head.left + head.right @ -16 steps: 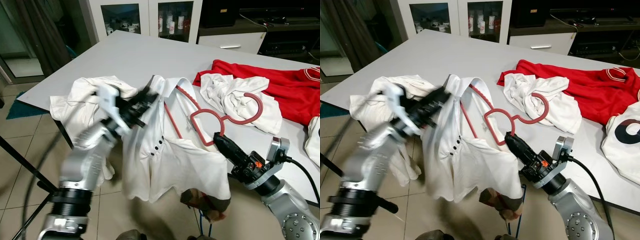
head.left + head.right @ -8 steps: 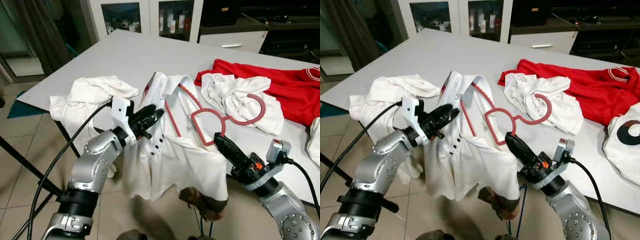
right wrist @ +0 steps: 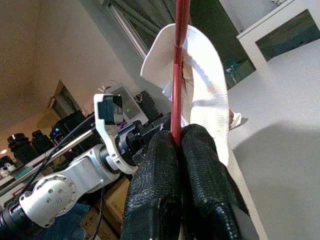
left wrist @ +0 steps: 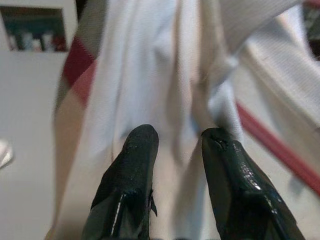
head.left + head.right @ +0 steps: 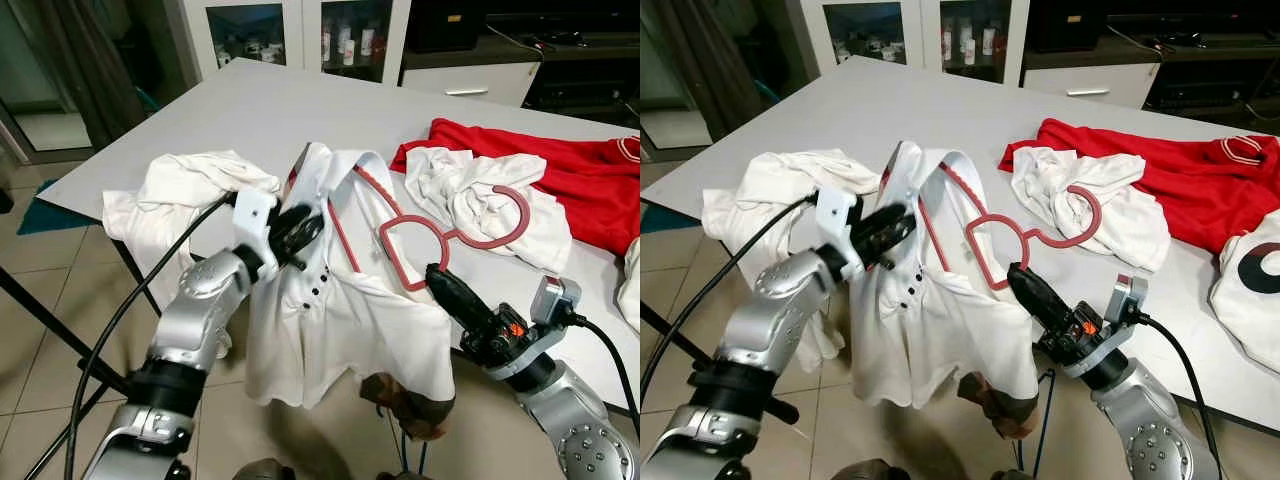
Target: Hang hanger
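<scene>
Across the grey table (image 5: 300, 110) several garments are lying: a red garment (image 5: 580, 180) at the far right with a crumpled white cloth (image 5: 470, 195) on it, and another white heap (image 5: 180, 190) at the near left corner. Over the table's front edge a white shirt (image 5: 340, 310) with dark buttons is draping down toward the tiled floor (image 5: 40, 300). A red hanger (image 5: 420, 240) is sitting partly inside that shirt's collar, its hook held in the air above the crumpled white cloth. At the right, the right gripper (image 3: 176, 145) is pinching the hanger's lower bar, fingers closed tight on it. At the left, the left gripper (image 4: 177, 137) is pressing against the shirt's shoulder beside the collar, its fingers (image 4: 140, 150) standing slightly apart with white cloth bunching between them.
</scene>
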You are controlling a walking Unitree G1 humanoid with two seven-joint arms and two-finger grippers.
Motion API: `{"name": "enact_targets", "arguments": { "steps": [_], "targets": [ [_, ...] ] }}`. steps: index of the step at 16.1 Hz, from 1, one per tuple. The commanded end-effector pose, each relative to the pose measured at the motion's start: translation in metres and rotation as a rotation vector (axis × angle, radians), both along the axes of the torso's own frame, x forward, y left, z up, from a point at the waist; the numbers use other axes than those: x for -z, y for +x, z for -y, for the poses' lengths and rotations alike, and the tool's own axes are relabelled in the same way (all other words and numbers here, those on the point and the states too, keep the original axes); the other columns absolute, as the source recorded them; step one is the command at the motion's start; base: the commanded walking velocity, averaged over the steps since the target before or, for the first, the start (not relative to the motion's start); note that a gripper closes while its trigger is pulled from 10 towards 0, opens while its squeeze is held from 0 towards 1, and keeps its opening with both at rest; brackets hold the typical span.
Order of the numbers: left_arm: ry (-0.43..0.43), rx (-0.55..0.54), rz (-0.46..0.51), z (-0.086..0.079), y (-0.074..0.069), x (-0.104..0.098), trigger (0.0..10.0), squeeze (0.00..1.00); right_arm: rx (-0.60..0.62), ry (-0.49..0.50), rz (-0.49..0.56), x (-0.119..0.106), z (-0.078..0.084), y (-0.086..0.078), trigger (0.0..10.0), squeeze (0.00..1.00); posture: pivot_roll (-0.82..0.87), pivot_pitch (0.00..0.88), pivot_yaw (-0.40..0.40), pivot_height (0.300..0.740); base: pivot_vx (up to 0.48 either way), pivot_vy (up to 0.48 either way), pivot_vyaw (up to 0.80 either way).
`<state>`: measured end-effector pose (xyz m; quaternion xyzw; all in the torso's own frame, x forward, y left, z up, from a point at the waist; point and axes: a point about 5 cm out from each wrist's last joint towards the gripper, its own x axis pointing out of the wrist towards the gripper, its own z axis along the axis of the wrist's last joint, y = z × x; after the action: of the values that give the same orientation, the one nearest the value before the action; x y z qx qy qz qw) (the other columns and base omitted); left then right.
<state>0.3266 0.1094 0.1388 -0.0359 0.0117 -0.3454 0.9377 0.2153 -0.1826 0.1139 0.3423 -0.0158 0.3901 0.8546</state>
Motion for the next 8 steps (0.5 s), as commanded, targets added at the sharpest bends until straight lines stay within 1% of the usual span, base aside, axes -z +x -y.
{"name": "enact_targets", "arguments": {
  "steps": [1, 3, 4, 6, 8],
  "targets": [
    [-0.007, 0.026, 0.028, 0.004, 0.001, -0.007, 10.0, 0.0, -0.018, 0.003, 0.039, -0.007, -0.002, 0.004, 10.0, 0.0, -0.07, 0.0, 0.064, 0.74, 0.0, 0.0, 0.0],
    [-0.052, 0.044, 0.02, 0.005, 0.0, -0.01, 10.0, 0.0, 0.004, -0.006, 0.032, -0.005, 0.0, 0.006, 10.0, 0.0, -0.07, 0.0, 0.064, 0.74, 0.0, 0.0, 0.0],
    [-0.059, 0.046, 0.017, 0.004, -0.001, -0.01, 10.0, 0.0, 0.008, -0.009, 0.03, -0.005, 0.001, 0.006, 10.0, 0.0, -0.07, 0.0, 0.064, 0.74, 0.0, 0.0, 0.0],
    [-0.072, 0.063, -0.003, 0.0, -0.004, -0.007, 10.0, 0.0, 0.016, -0.017, 0.022, -0.003, 0.004, 0.007, 10.0, 0.0, -0.07, 0.0, 0.064, 0.74, 0.0, 0.0, 0.0],
    [-0.111, 0.093, -0.022, -0.002, -0.009, -0.007, 10.0, 0.0, 0.005, -0.02, 0.022, -0.003, 0.002, 0.007, 10.0, 0.0, -0.06, 0.0, 0.061, 0.74, 0.0, 0.0, 0.0]
  ]
}}
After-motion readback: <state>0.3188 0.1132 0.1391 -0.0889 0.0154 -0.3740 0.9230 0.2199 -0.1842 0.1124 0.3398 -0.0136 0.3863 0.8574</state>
